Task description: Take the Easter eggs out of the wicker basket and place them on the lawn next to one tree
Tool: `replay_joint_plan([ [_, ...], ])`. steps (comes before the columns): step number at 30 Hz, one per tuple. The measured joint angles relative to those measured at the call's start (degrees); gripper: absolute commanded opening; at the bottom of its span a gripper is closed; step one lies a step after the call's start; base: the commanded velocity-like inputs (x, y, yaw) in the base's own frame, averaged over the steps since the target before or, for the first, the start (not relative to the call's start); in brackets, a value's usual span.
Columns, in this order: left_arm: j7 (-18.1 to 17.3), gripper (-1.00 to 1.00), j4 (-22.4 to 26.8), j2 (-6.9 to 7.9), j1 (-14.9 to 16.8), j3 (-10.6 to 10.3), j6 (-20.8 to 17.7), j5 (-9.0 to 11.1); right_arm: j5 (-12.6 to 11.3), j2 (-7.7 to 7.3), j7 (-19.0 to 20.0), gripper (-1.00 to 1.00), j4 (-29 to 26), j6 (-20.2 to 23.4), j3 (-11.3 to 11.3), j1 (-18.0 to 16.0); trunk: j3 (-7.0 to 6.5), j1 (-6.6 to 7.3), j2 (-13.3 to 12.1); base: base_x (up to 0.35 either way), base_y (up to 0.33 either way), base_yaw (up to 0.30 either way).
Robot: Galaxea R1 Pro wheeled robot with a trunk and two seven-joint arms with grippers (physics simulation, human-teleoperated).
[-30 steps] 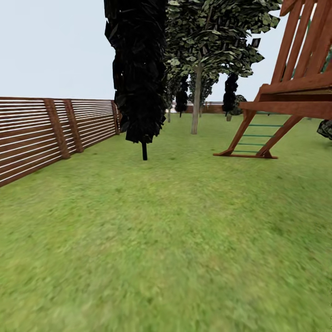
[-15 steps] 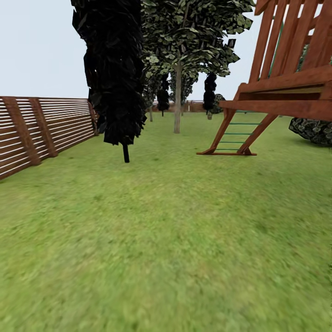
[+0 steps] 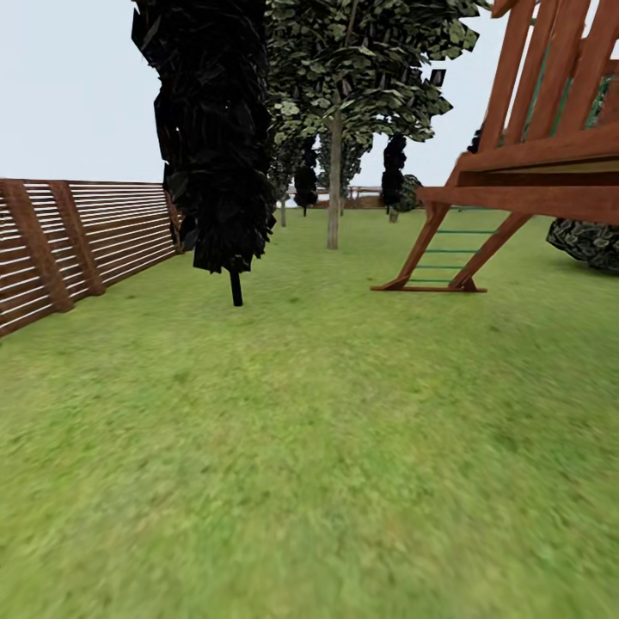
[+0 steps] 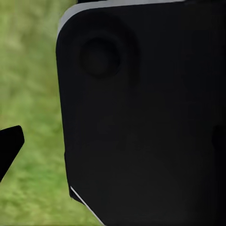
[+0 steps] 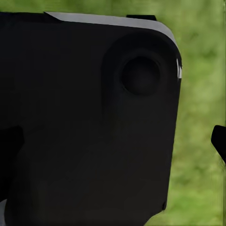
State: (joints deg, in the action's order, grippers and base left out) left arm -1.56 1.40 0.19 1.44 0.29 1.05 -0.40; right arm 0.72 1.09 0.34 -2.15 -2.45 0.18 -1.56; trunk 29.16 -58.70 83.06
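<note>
Between the half-second-old head view and now, the camera panned slightly; scenery itself is fixed. Tree stands far ahead across the lawn, beyond both arms, behind a dark conical tree. Gripper states: cannot tell.

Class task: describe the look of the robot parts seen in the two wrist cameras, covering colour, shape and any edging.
In each wrist view a large matte black panel with rounded corners shows against blurred green lawn. Each has a round recessed dimple and a thin pale grey edge strip. A small black tip pokes in at each picture's side. No cables or markings show.
</note>
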Motion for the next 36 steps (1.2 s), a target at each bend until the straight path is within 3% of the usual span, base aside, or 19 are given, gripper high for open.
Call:
replay_joint_plan([
  [9, -0.22, 1.00, 0.04, -0.02, 0.01, -0.18, 0.41, -0.12, 0.00, 0.03, -0.02, 1.00, -0.01, 0.00, 0.00, 0.01, 0.00, 0.00, 0.00, 0.335, 0.011, 0.063],
  [16, -0.13, 1.00, 0.06, 0.02, 0.01, -0.40, 3.75, -0.30, 0.00, 0.05, -0.02, 1.00, -0.08, 0.00, 0.00, 0.01, 0.00, 0.00, 0.00, 0.338, 0.001, 0.006],
  [36, -0.05, 1.00, 0.04, -0.01, 0.01, -0.41, 6.71, -0.33, 0.00, -0.04, -0.02, 1.00, -0.14, -0.08, -0.39, 0.01, 0.00, 0.00, 0.00, 0.339, -0.009, 0.000],
])
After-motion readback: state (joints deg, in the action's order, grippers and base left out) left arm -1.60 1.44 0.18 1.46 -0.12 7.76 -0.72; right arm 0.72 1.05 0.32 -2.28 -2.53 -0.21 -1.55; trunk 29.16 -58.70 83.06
